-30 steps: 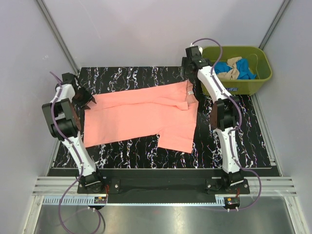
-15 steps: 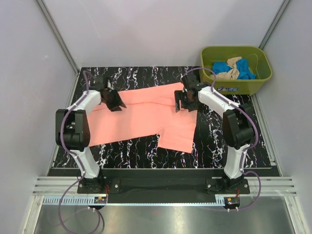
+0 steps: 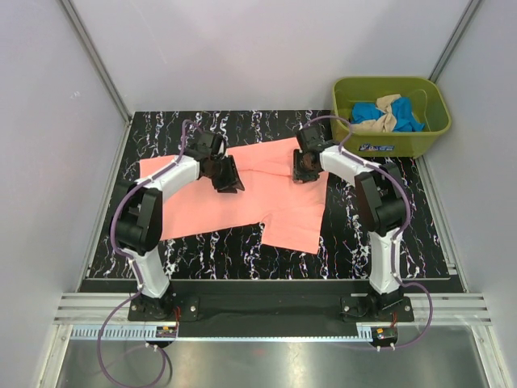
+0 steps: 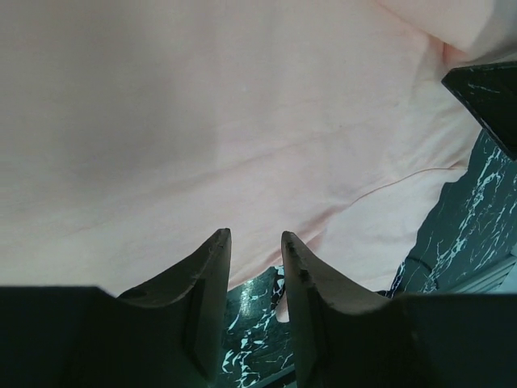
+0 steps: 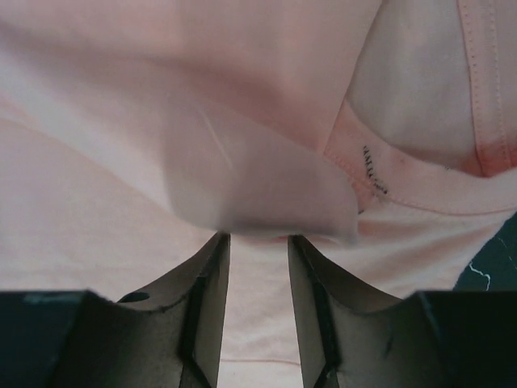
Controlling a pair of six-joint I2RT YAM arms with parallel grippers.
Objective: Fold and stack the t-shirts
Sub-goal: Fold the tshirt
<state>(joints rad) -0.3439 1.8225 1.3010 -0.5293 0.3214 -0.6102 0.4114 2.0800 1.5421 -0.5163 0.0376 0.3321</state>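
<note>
Overhead, the salmon-pink t-shirt (image 3: 234,202) lies spread across the dark marbled worktop (image 3: 350,240), collar end to the right and one flap reaching toward the near edge. The left tool (image 3: 227,175) sits over the cloth's middle-left, the right tool (image 3: 304,165) over the collar end. A blue t-shirt (image 3: 371,111) and a beige t-shirt (image 3: 389,120) are bunched in the green tub (image 3: 436,121) at the far right corner.

From the left wrist, the fingers stand slightly apart with nothing between them, above flat pink cloth near a hem, with worktop showing beyond.

From the right wrist, the fingers are likewise a little apart and grip nothing I can see, just short of the collar seam. A blurred hump of cloth lies ahead.

Judging by its drape, the tee is light, thin and limp: it will sag and drag rather than hold shape. It is best pinched at a hem or shoulder seam, both tools lifting together so the fold goes over evenly.
</note>
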